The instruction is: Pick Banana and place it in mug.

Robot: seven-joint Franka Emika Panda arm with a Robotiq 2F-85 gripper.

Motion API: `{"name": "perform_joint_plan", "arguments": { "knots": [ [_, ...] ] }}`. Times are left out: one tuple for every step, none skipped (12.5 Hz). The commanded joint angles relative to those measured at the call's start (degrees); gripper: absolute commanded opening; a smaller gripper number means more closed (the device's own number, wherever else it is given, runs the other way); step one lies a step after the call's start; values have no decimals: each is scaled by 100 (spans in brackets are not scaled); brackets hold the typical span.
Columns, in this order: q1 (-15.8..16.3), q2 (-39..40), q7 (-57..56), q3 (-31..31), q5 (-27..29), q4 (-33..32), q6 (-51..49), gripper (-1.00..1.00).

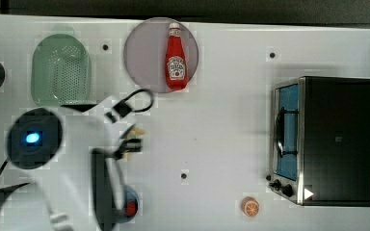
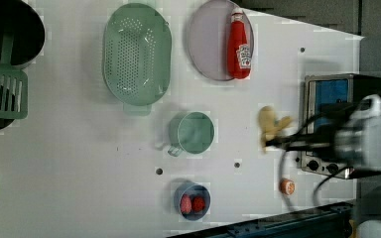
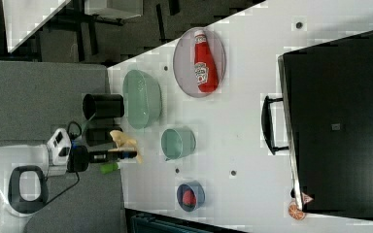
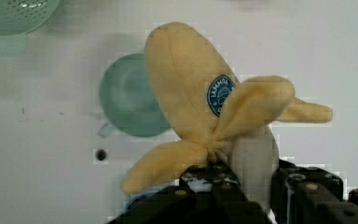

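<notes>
Carrying the banana above the white table, we are in the transport step: our gripper has its jaws pinched on the plush fruit's lower end, where the peel flaps meet, and the fruit hangs clear of the surface. The mug stands upright and empty between the pale green colander and the blue bowl, and in the left view the banana is still well to the mug's right. Next, we judge, the fruit must be centred over the mug's mouth and lowered before the jaws let go, since its floppy flaps could catch on the rim.
</notes>
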Motion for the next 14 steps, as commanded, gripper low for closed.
{"name": "perform_joint_plan", "arguments": {
  "knots": [
    [130,70,1822,241,167,-79,499,-57],
    [130,171,2043,345,167,-221,903,-56],
    [130,301,2214,416,167,-398,1324,-57],
    [130,433,2318,439,167,-521,1609,-57],
    [130,589,2367,445,167,-610,1770,-57],
    [127,883,2371,426,167,-674,1954,-57],
    [123,1187,2371,418,166,-680,2171,-57],
    [123,1331,2371,418,165,-698,2312,-51],
    [123,1441,2371,416,165,-756,2463,-32],
    [118,1523,2371,401,150,-821,2715,-8],
    [119,1556,2371,402,147,-898,2925,16],
    [119,1560,2371,403,147,-982,3070,38],
    [114,1560,2371,385,147,-1005,3179,60],
    [114,1558,2371,347,147,-1007,3242,83]
  ]
}}
